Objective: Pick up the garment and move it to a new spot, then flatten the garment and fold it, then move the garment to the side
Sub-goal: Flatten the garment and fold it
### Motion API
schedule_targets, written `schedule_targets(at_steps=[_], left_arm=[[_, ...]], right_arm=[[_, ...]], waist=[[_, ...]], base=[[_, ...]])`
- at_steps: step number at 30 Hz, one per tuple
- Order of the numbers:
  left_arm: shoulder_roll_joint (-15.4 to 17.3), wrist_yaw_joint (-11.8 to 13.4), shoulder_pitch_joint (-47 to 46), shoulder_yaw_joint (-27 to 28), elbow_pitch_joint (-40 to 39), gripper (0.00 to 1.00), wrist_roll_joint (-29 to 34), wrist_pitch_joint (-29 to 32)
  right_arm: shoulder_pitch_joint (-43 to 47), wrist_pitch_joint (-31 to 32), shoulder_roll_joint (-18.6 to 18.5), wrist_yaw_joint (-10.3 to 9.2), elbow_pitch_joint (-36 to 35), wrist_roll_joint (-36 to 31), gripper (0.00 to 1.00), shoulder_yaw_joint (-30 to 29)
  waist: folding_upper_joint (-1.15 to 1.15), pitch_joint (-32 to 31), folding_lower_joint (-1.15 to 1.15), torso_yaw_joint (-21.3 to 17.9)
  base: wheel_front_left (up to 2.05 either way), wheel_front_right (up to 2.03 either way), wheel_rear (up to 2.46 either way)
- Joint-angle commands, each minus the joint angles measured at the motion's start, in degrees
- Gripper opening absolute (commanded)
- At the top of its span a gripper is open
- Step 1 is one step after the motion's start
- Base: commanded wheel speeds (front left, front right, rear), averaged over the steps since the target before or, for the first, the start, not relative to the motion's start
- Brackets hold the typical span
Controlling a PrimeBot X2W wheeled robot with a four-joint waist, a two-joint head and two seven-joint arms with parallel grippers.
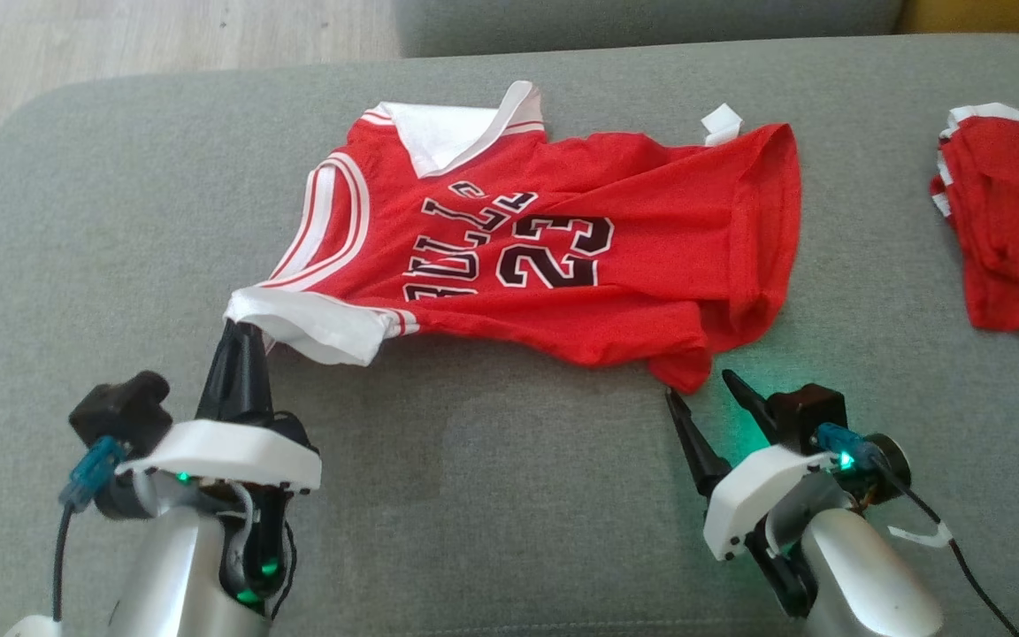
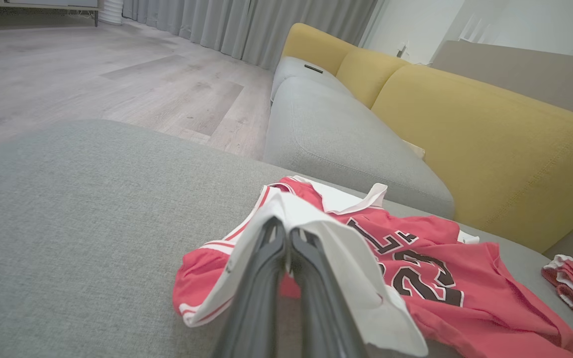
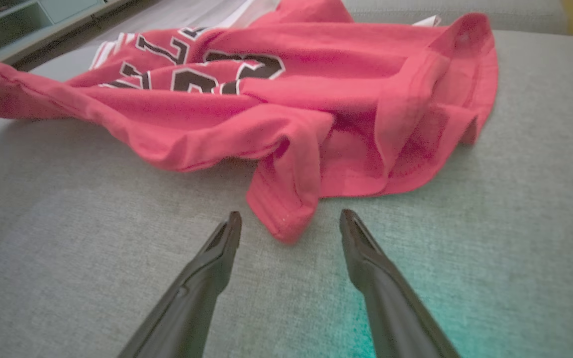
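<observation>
Jersey, red with white trim and a black number on the chest, lies spread but rumpled across the middle of a grey sofa cushion, with its neck end toward the robot's left and its hem toward the right. It looks thin, light and limp, so it will probably sag and crease wherever it is unsupported, and it should slide easily over the upholstery. The doubled edges, trim and hem, seem the firmest places to pinch. The left pincer is clamped together on the white-edged shoulder strap, whose fabric drapes over its fingertips. The right pincer has its fingers apart and holds nothing, just short of the drooping hem corner, which points between the two fingertips in the right wrist view. A second red garment lies folded, well apart, at the cushion's right edge.
</observation>
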Motion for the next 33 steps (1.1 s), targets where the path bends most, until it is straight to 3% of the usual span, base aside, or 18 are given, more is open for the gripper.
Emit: schedule_targets(at_steps=[1,8,17,18,19,20,26,33], left_arm=[[0.79,0.26,-1.53,1.34,-2.30,0.00,0.19,-0.69],[0.79,0.24,-1.66,0.14,-1.99,0.00,0.04,-0.70],[0.79,-0.02,-2.14,0.07,-1.49,0.00,0.22,-0.70],[0.79,-0.02,-2.18,0.08,-1.45,0.00,0.25,-0.70],[0.79,-0.01,-2.24,0.09,-1.40,0.00,0.27,-0.70],[0.79,0.01,-2.30,0.11,-1.35,0.00,0.30,-0.70],[0.79,-0.04,-2.09,1.48,-1.46,0.00,1.12,-0.70],[0.79,-1.41,-1.59,4.59,-2.73,0.00,3.23,-0.70]], right_arm=[[-2.10,-0.97,-0.01,-0.05,-0.20,-0.62,1.00,0.96],[-5.66,-4.02,0.26,-0.05,6.92,2.60,1.00,2.60],[-8.69,-7.03,0.33,-0.05,10.76,6.60,1.00,5.53],[-8.97,-7.20,0.33,-0.05,11.17,6.83,0.77,5.73],[-9.26,-7.34,0.33,-0.05,11.68,6.88,0.25,5.82],[-9.53,-7.51,0.33,-0.05,12.16,6.79,0.00,5.92],[-10.85,-9.07,-0.01,-0.05,13.15,4.43,0.00,4.44],[-10.51,-9.69,-4.13,-0.05,8.06,-0.44,0.00,3.13]], waist=[[0.00,0.21,0.00,0.26],[0.00,0.74,0.00,1.03],[0.00,1.55,0.00,1.23],[0.00,1.59,0.00,1.18],[0.00,1.61,0.00,1.13],[0.00,1.62,0.00,1.05],[0.00,0.76,0.00,-0.63],[0.00,-1.93,0.00,-3.97]], base=[[0.00,0.00,0.00],[0.00,0.00,0.00],[0.00,0.00,0.00],[0.00,0.00,0.00],[0.00,0.00,0.00],[0.00,0.00,0.00],[0.00,0.00,0.00],[0.00,0.00,0.00]])
